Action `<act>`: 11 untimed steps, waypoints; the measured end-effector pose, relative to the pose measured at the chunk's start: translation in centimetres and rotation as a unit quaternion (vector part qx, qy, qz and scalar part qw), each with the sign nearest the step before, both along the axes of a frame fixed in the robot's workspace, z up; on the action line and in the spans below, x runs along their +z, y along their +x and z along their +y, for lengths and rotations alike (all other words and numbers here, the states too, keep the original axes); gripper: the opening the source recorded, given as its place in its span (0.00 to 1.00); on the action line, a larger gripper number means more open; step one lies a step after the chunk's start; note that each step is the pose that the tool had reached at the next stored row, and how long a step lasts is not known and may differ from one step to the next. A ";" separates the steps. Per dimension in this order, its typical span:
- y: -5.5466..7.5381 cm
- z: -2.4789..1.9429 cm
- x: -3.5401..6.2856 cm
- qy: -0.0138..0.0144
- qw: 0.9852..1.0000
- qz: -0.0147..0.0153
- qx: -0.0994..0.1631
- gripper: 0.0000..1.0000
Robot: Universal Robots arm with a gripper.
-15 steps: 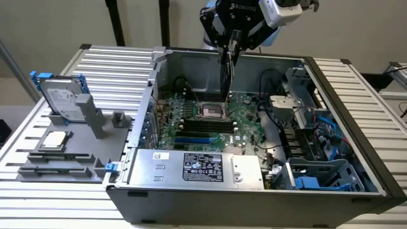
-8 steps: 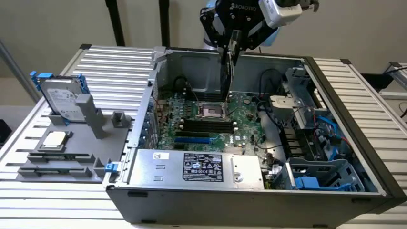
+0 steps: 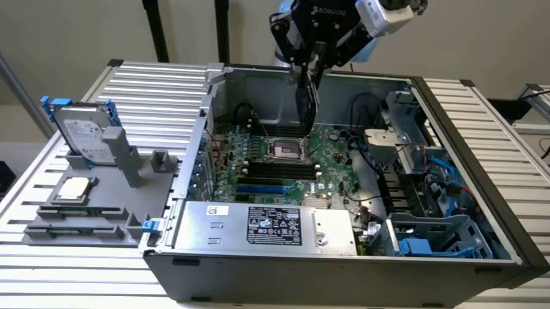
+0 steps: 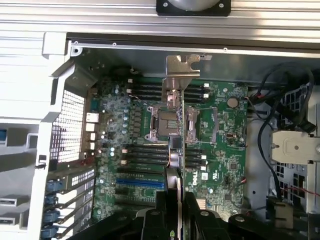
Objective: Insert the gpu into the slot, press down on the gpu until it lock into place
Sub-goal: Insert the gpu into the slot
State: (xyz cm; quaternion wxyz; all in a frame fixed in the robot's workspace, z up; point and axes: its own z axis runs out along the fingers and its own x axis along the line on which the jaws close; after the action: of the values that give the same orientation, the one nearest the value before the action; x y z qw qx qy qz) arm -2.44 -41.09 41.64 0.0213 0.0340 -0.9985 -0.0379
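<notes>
The small flat black gpu card with its thin green board edge hung in the air inside the open grey computer case. It was over the square silver processor socket and clear of the green motherboard; you had not yet seated it. Your black tool was closed tight on its upper edge, probably so the contact edge was left free for mating. The card stood on edge, its long axis looking nearer level than vertical, with the silver bracket end farthest from the tool. In the wrist view its thin edge ran across the long bright-blue plastic slot, not along it. That slot lay apart from the card, toward the silver labelled power-supply box. The case sat on the ribbed aluminium desk.
</notes>
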 end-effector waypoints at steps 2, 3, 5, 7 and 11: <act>0.0 0.00 -0.06 0.000 1.000 0.000 0.018 0.26; 0.0 0.00 -0.09 0.000 1.000 0.000 0.027 0.26; 0.0 0.00 -0.15 0.000 0.999 0.000 0.046 0.26; 0.0 0.00 -0.21 0.000 0.998 0.000 0.064 0.26; 0.0 0.00 -0.37 0.000 0.995 0.000 0.100 0.26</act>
State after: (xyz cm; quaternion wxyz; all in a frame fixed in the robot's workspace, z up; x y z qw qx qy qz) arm -2.44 -41.09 41.27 0.0249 0.1341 -0.9900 -0.0356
